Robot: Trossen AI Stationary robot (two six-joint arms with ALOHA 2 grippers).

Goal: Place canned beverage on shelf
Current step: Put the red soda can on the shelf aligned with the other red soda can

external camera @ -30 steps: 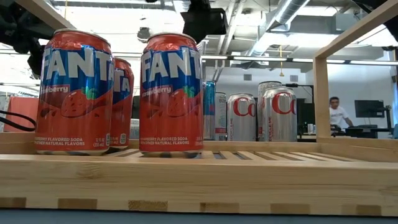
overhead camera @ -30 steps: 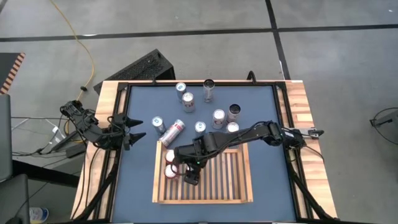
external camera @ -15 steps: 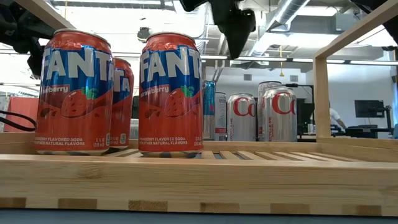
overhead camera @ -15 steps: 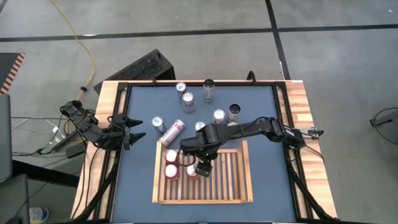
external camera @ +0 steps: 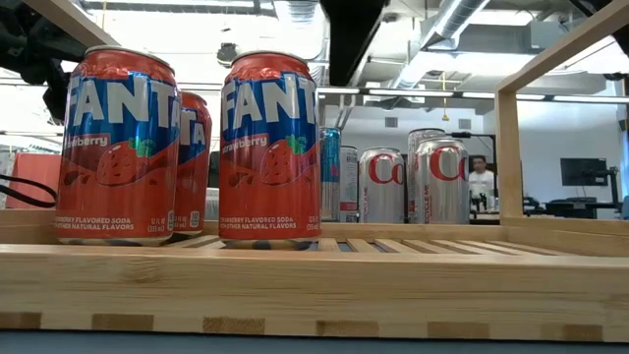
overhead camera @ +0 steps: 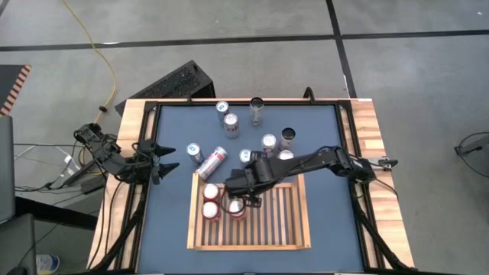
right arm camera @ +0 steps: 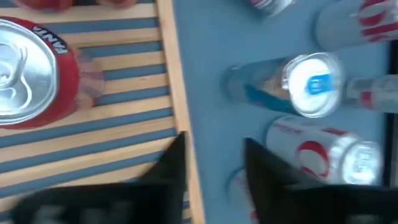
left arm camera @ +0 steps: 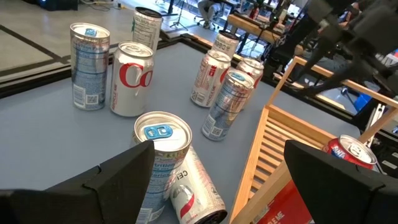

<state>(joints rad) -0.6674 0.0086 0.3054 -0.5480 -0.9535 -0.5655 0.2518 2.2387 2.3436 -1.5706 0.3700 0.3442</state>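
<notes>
From overhead I see a grey concrete floor (overhead camera: 229,30) crossed by dark seam lines, with a yellow cable (overhead camera: 103,57) trailing across it toward the table's left side. At table height I look into a bright workroom with exposed ceiling ducts (external camera: 462,20), a dark monitor (external camera: 580,172) and a person (external camera: 480,182) at desks far back.

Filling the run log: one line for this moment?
right gripper: empty, above shelf | three Fanta cans on shelf | left gripper: waiting at table edge
</notes>
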